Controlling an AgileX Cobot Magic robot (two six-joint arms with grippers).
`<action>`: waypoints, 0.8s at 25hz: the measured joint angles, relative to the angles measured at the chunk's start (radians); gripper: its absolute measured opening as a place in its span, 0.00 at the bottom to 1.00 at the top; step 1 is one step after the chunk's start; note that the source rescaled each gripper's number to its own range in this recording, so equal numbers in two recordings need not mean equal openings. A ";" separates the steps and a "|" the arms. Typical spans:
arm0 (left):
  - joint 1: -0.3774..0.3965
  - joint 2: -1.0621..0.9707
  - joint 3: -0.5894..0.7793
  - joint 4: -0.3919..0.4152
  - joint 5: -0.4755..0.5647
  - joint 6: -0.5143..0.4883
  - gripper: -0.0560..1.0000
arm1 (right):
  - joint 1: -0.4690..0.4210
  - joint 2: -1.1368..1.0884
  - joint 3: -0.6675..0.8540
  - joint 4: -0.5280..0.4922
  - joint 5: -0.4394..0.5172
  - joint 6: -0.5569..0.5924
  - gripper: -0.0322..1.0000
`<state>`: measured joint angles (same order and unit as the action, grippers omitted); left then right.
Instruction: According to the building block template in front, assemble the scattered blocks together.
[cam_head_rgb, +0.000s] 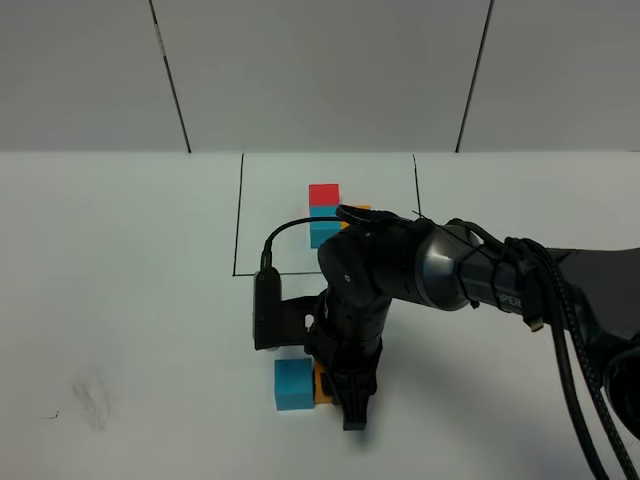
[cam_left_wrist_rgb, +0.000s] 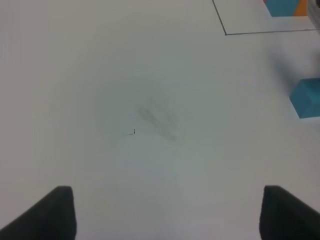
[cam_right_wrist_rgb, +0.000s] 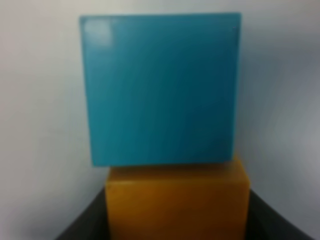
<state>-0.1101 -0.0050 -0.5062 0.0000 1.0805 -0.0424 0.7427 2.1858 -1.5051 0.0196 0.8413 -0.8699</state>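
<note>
Orange block (cam_right_wrist_rgb: 177, 200) apparently pinched in the closed right gripper (cam_head_rgb: 352, 405), touching the blue block (cam_right_wrist_rgb: 160, 90), left gripper (cam_left_wrist_rgb: 167, 212) wide open and empty above white table (cam_left_wrist_rgb: 100, 75)

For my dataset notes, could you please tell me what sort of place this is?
Probably a lab test bench: a plain white table, a black-framed block template and a robot arm.

Table (cam_head_rgb: 120, 300): a white matte top is seen across the whole near field — flat and plain.
Wall (cam_head_rgb: 320, 70): pale grey panels are set behind the table's far edge.
Seams (cam_head_rgb: 172, 75): the panels are divided by thin dark lines, slightly slanted.
Smudge (cam_head_rgb: 92, 398): a faint grey smear is left on the table at the near left.
Speck (cam_left_wrist_rgb: 133, 132): a tiny dark mark is found just beside the smudge.
</note>
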 joint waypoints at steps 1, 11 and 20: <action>0.000 0.000 0.000 0.000 0.000 0.000 0.85 | 0.000 0.012 -0.019 0.000 0.019 0.000 0.06; 0.000 0.000 0.000 0.000 0.000 0.000 0.85 | 0.002 0.040 -0.069 0.005 0.096 -0.005 0.06; 0.000 0.000 0.000 0.000 0.000 -0.001 0.85 | 0.002 0.041 -0.070 0.042 0.133 0.033 0.06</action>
<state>-0.1101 -0.0050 -0.5062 0.0000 1.0805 -0.0434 0.7446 2.2263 -1.5751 0.0614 0.9739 -0.8367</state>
